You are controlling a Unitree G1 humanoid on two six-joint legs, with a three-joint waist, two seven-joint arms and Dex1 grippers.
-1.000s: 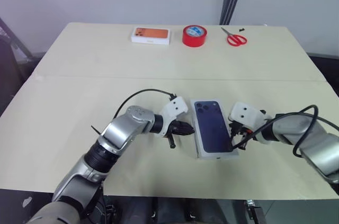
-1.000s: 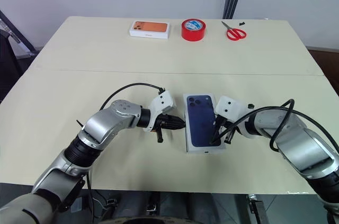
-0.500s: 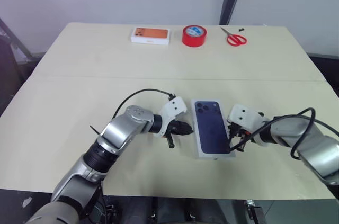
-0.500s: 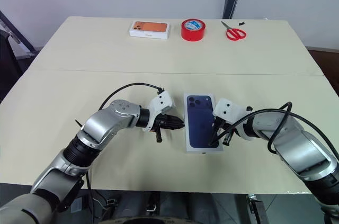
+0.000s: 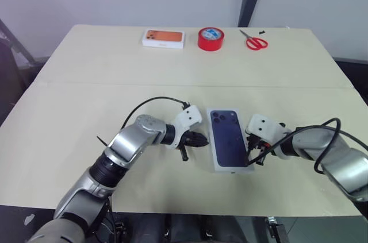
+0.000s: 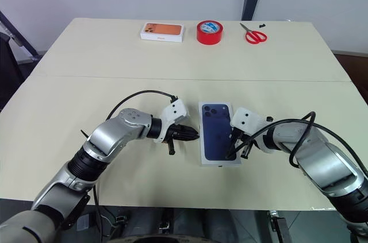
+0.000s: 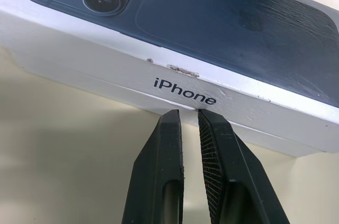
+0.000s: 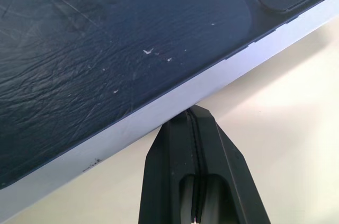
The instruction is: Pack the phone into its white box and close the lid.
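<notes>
The lid (image 5: 228, 138), whose top bears a dark navy phone picture, sits on the white box (image 7: 159, 108) near the table's front middle. A thin strip of the box shows under the lid's side, which reads "iPhone". The phone itself is hidden. My left gripper (image 5: 204, 138) is shut, its tips (image 7: 186, 113) against the box's left side. On the other side my right gripper (image 6: 230, 150) is shut too, its tips (image 8: 193, 108) touching the box's right side. Neither holds anything.
Along the table's far edge lie a closed white box with an orange phone picture (image 5: 164, 38), a red tape roll (image 5: 211, 38) and red-handled scissors (image 5: 256, 42). A seam (image 5: 86, 84) crosses the tabletop between them and the arms.
My right gripper and the box's near end have shifted very slightly to the left. The left gripper has too.
</notes>
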